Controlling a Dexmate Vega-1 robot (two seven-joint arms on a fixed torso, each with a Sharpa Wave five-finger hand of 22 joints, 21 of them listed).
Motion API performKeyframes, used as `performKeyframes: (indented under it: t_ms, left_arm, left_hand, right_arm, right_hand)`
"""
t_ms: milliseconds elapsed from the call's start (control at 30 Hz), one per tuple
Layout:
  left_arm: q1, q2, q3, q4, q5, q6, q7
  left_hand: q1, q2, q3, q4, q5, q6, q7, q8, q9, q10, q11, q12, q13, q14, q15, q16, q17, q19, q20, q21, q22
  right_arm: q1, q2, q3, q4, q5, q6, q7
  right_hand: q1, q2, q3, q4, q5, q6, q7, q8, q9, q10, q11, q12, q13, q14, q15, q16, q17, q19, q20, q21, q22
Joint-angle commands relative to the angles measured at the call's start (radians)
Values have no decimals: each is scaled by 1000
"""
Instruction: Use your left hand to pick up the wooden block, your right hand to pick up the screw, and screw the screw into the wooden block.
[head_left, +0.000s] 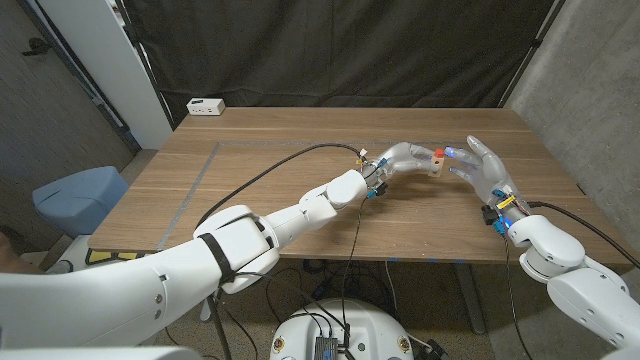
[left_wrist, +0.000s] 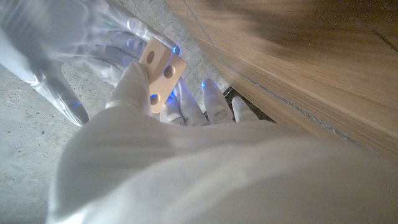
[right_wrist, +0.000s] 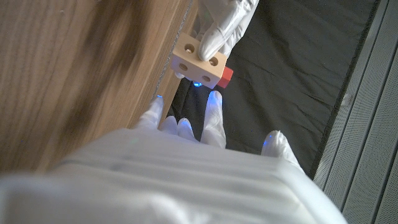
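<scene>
Left hand (head_left: 408, 157): I am pinching the wooden block (head_left: 437, 159) in its fingers above the worktop (head_left: 300, 140), holes exposed.
Red screw (head_left: 439, 152): sitting in the block.
Right hand (head_left: 485, 170): fingers spreading beside it, holding nothing.

wooden block (head_left: 436, 160) between left hand (head_left: 403, 157), right hand (head_left: 484, 170)
</scene>
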Motion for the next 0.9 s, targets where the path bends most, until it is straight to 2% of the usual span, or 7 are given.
performKeyframes:
  t_ms: [33,367,900]
  left_arm:
    - [6,7,-3,-20,4,8,2]
    - [8,6,-4,-19,4,10,3]
    - [-7,-11,-5,26,-6,-2,-5]
  left_hand:
    - [-10,36,57,52,4,12,-14,11,2,5,-5,5,5,-2,-70,0,2,1,4,2,6]
    - [-9,38,58,51,5,4,-17,8,1,1,-4,1,1,-8,-67,-2,2,0,5,2,6]
    - [-7,41,63,51,7,-7,-14,6,1,-6,-4,-3,2,-12,-65,-2,1,-1,7,2,6]
  right_arm:
    - [19,-15,-12,13,14,-4,23]
    - [25,-19,-20,16,19,-2,23]
    - [28,-22,-24,13,21,-5,12]
  right_hand:
    - [-5,-7,-7,0,3,-7,5,0,1,-15,-2,-5,2,-8,3,-6,6,-9,5,-1,2]
    - [-7,-6,-8,1,3,0,9,8,1,-18,0,0,2,-10,4,-4,7,-12,5,-1,2]
    - [-7,-3,-7,2,6,62,13,33,1,-1,-8,13,1,-8,4,1,7,-12,6,3,2]
